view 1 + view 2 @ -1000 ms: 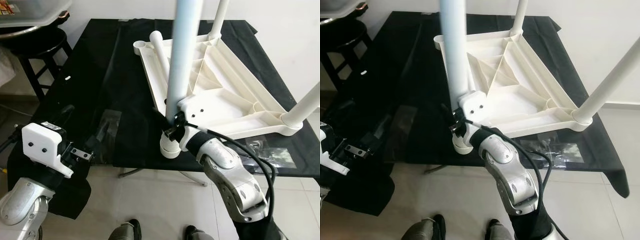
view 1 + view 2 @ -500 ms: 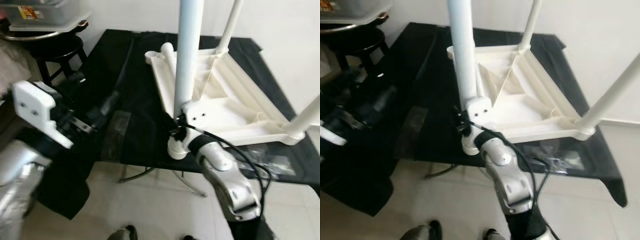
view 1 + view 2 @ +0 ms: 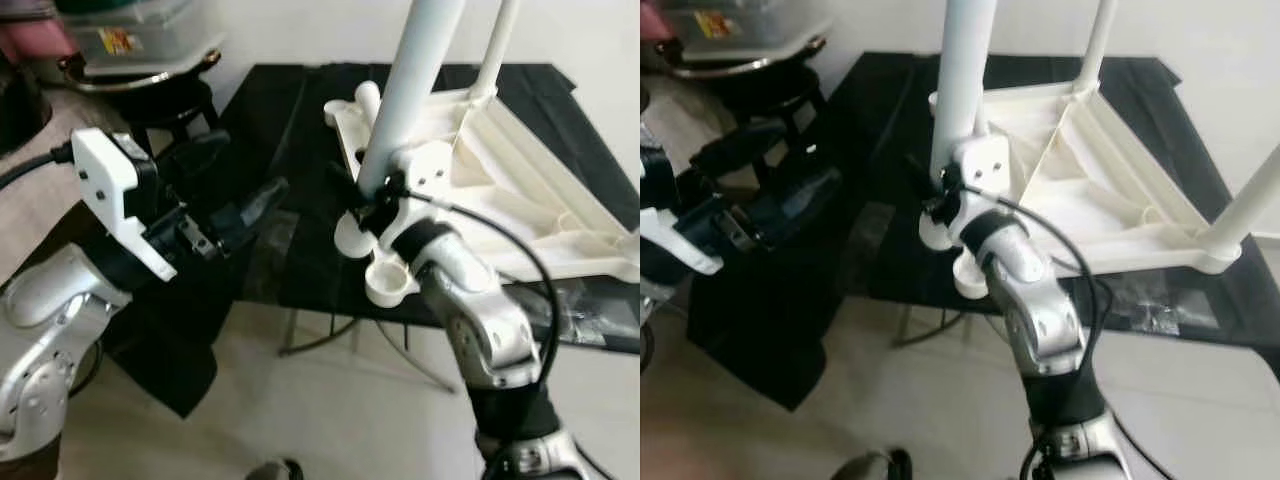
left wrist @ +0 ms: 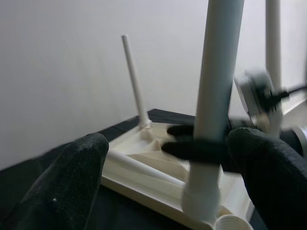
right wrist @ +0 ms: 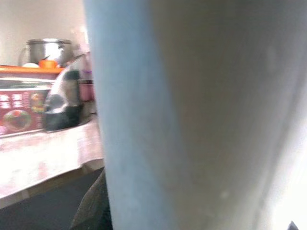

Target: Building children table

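Observation:
A white children's table point(image 3: 520, 190) lies upside down on a black-covered table point(image 3: 300, 110). One upright white leg point(image 3: 415, 85) stands at its near-left corner, and my right gripper point(image 3: 366, 196) is shut on it low down. The leg's lower end is beside a round threaded socket point(image 3: 392, 282); I cannot tell whether it is seated. My left gripper point(image 3: 245, 182) is open, a short way left of that leg, fingers point(image 4: 72, 182) spread wide and pointing at it. Two more legs point(image 3: 500, 45) point(image 3: 1250, 205) stand in other corners. A further leg point(image 3: 366, 98) lies in the tabletop.
A black stool point(image 3: 165, 105) carrying a grey tub point(image 3: 130, 40) stands at the back left, close to my left arm. A clear bag of small parts point(image 3: 590, 305) lies near the table's front right edge. Black cloth hangs over the front left. A white wall is behind.
My left arm has risen from low at the table's edge. The head camera has shifted. My right gripper has stayed shut on the leg.

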Controlling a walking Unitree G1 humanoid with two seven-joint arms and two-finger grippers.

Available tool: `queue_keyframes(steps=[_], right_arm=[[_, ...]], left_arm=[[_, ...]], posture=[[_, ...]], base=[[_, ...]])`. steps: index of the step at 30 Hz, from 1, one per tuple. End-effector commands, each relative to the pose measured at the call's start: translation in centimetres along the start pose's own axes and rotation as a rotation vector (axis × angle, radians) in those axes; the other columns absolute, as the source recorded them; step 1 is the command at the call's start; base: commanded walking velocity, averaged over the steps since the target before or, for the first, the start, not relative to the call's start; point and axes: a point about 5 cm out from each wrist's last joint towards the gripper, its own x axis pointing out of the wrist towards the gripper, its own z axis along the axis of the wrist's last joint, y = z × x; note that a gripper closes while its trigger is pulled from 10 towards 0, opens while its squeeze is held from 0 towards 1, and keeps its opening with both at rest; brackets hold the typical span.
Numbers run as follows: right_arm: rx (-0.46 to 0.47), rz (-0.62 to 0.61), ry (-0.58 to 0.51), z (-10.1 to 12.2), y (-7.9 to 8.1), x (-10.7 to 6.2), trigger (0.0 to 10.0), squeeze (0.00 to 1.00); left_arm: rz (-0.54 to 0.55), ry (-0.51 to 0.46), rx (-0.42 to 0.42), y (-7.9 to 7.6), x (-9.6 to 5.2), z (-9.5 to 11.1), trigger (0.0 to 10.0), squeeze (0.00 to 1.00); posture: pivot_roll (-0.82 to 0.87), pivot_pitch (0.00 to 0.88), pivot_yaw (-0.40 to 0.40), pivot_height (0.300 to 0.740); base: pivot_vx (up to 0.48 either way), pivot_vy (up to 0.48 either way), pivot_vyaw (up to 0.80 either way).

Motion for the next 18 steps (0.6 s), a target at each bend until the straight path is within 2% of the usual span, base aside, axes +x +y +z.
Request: queue_keyframes(steps=[1, 2, 5, 6, 7, 8, 9, 10, 12, 13, 15, 18], right_arm=[[-0.001, 0.037, -0.056, 1.0, 0.1, 0.3, 10.0, 0.0], [-0.001, 0.037, -0.056, 1.0, 0.1, 0.3, 10.0, 0.0], [0.002, 0.199, -0.039, 1.2, 1.5, 0.3, 10.0, 0.0], [0.002, 0.199, -0.039, 1.2, 1.5, 0.3, 10.0, 0.0], [0.025, 0.286, -0.014, 1.1, 2.2, 0.1, 10.0, 0.0], [0.025, 0.286, -0.014, 1.1, 2.2, 0.1, 10.0, 0.0], [0.059, 0.408, 0.017, 1.0, 3.2, -0.3, 10.0, 0.0], [0.051, 0.469, 0.031, 1.0, 3.7, -0.5, 10.0, 0.0], [0.039, 0.502, 0.039, 1.0, 3.9, -0.6, 10.0, 0.0], [0.024, 0.555, 0.054, 1.0, 4.3, -0.9, 10.0, 0.0], [0.015, 0.589, 0.065, 0.9, 4.5, -1.0, 10.0, 0.0], [-0.048, 0.681, 0.102, 0.5, 4.9, -1.7, 10.0, 0.0]], left_arm=[[-0.038, 0.02, -0.018, -0.4, 0.3, -0.2, 10.0, 0.0], [-0.038, 0.02, -0.018, -0.4, 0.3, -0.2, 10.0, 0.0], [-0.051, 0.014, -0.031, -0.5, 0.6, 0.0, 10.0, 0.0], [-0.051, 0.014, -0.031, -0.5, 0.6, 0.0, 10.0, 0.0], [-0.067, 0.006, -0.033, -0.5, 0.7, 0.2, 10.0, 0.0], [-0.067, 0.006, -0.033, -0.5, 0.7, 0.2, 10.0, 0.0], [-0.101, -0.025, -0.044, -0.6, 0.9, 0.7, 10.0, 0.0], [-0.123, -0.043, -0.055, -0.6, 1.1, 1.1, 10.0, 0.0], [-0.136, -0.055, -0.063, -0.6, 1.1, 1.3, 10.0, 0.0], [-0.184, -0.068, -0.087, -0.8, 1.2, 1.6, 10.0, 1.0], [-0.218, -0.076, -0.104, -1.0, 1.2, 1.8, 10.0, 1.0], [-0.299, -0.07, -0.128, -1.6, 1.4, 1.9, 10.0, 1.0]], posture=[[0.03, 0.156, 0.034, 0.74], [0.03, 0.156, 0.034, 0.74], [0.03, 0.155, 0.034, 0.74], [0.03, 0.155, 0.034, 0.74], [0.03, 0.15, 0.034, 0.74], [0.03, 0.15, 0.034, 0.74], [0.03, 0.146, 0.033, 0.74], [0.03, 0.14, 0.031, 0.74], [0.03, 0.139, 0.031, 0.74], [0.02, 0.134, 0.029, 0.74], [0.02, 0.133, 0.029, 0.74], [0.01, 0.122, 0.022, 0.74]], base=[[0.0, 0.0, 0.0], [0.0, 0.0, 0.0], [0.0, 0.0, 0.0], [0.0, 0.0, 0.0], [0.0, 0.0, 0.0], [0.0, 0.0, 0.0], [0.0, 0.0, 0.0], [0.0, 0.0, 0.0], [0.0, 0.0, 0.0], [0.0, 0.0, 0.0], [0.0, 0.0, 0.0], [0.0, 0.0, 0.0]])
